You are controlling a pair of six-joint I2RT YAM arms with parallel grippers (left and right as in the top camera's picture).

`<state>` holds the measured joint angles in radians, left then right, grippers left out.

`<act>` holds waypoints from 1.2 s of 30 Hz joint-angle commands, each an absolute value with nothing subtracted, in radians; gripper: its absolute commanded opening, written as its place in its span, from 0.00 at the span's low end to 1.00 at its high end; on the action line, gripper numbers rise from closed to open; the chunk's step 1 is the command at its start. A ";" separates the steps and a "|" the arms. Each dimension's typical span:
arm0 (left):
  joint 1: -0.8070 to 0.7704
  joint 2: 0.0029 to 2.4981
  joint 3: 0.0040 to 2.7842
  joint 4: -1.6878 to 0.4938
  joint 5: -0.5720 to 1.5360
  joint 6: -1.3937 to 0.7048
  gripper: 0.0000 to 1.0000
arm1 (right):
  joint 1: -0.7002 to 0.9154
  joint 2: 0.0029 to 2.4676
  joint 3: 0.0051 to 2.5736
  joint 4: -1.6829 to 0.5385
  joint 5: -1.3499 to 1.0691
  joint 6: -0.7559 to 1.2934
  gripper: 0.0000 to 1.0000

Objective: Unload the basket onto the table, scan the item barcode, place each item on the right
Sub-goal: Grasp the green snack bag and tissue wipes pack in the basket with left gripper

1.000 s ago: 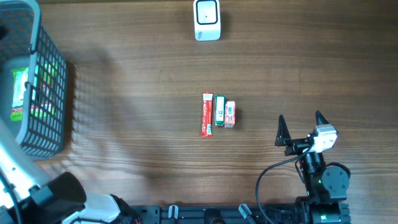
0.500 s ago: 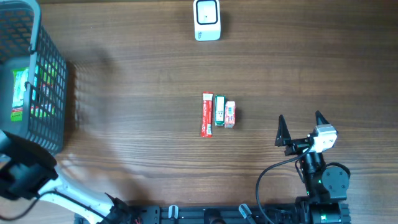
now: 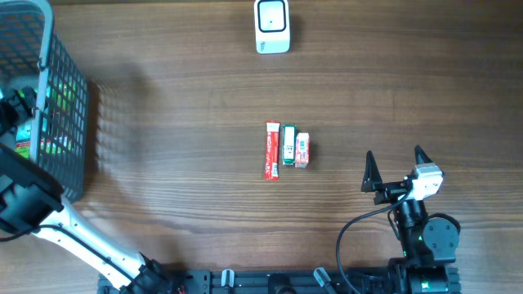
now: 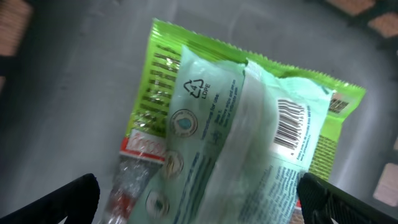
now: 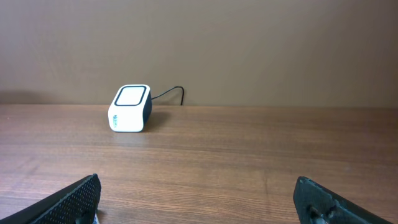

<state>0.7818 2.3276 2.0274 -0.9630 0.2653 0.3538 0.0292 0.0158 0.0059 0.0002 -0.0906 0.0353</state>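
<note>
While the left claw gapes empty over it, a green packet lies barcode-up in the grey basket; the right claw is equally wide.

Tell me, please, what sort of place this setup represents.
Probably a mock shop checkout on a test bench: a white barcode scanner stands on the wooden table, a grey mesh basket holds a green packet with a printed barcode, and three small packs lie side by side mid-table.
</note>
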 commanded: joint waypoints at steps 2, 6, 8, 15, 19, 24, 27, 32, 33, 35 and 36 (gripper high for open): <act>0.790 2.357 1.997 -0.956 0.310 0.468 1.00 | 0.026 0.014 0.005 0.006 -0.106 0.027 1.00; 0.790 2.361 1.974 -0.936 0.324 0.469 1.00 | 0.026 0.014 0.005 0.006 -0.106 0.027 1.00; 0.790 2.363 1.956 -0.927 0.324 0.474 1.00 | 0.026 0.014 0.005 0.006 -0.106 0.027 1.00; 0.791 2.379 1.892 -0.903 0.321 0.494 1.00 | 0.026 0.014 0.005 0.006 -0.106 0.027 1.00; 0.790 2.379 1.821 -0.862 0.321 0.494 1.00 | 0.026 0.014 0.005 0.006 -0.106 0.027 1.00; 0.790 2.361 1.808 -0.834 0.284 0.439 1.00 | 0.026 0.014 0.005 0.006 -0.106 0.027 1.00; 0.790 2.320 1.847 -0.832 0.284 0.434 1.00 | 0.026 0.014 0.005 0.006 -0.106 0.027 1.00; 0.790 2.280 1.853 -0.805 0.283 0.434 1.00 | 0.026 0.014 0.005 0.006 -0.106 0.027 1.00; 0.790 2.281 1.851 -0.807 0.283 0.434 1.00 | 0.026 0.014 0.005 0.006 -0.106 0.027 1.00; 0.790 2.284 1.850 -0.809 0.267 0.434 1.00 | 0.026 0.014 0.005 0.006 -0.106 0.027 1.00; 0.790 2.284 1.850 -0.809 0.243 0.434 1.00 | 0.026 0.014 0.005 0.006 -0.106 0.027 1.00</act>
